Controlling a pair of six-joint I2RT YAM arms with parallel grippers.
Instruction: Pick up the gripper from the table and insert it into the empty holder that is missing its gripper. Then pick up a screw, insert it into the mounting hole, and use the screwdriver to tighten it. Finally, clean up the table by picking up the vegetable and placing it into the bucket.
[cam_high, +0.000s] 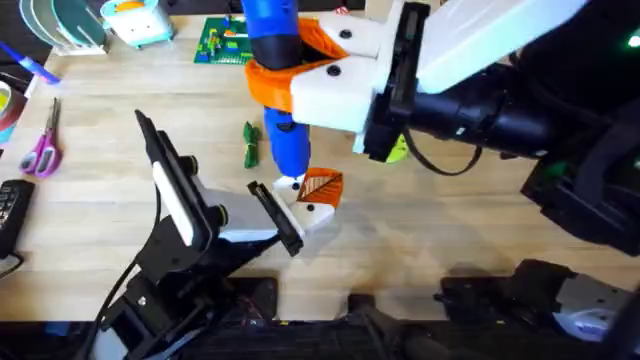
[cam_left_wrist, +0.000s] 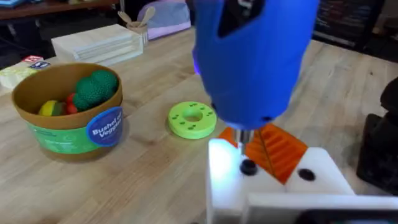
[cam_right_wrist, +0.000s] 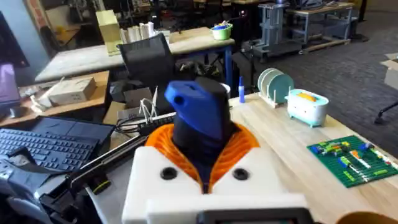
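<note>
My right gripper (cam_high: 292, 70) reaches in from the right, shut on the blue screwdriver (cam_high: 275, 90), which stands upright. Its bit (cam_left_wrist: 244, 142) rests on a black screw (cam_left_wrist: 248, 167) in the white holder (cam_left_wrist: 224, 180) of my left gripper (cam_left_wrist: 270, 152). The orange gripper (cam_left_wrist: 283, 152) sits seated between the white mounts, and the left fingers look shut. The dark green vegetable (cam_high: 250, 143) lies on the table just left of the screwdriver. The brown bucket (cam_left_wrist: 68, 115) with a blue label holds several toy vegetables. The right wrist view shows the orange pads (cam_right_wrist: 242, 143) clamped around the screwdriver (cam_right_wrist: 199, 115).
A lime-green disc (cam_left_wrist: 192, 119) lies between the bucket and my left gripper. Pink-handled scissors (cam_high: 42, 145) and a black device (cam_high: 10, 210) lie at the left edge. A green brick plate (cam_high: 225, 40) and a teal toy (cam_high: 140, 20) stand at the back.
</note>
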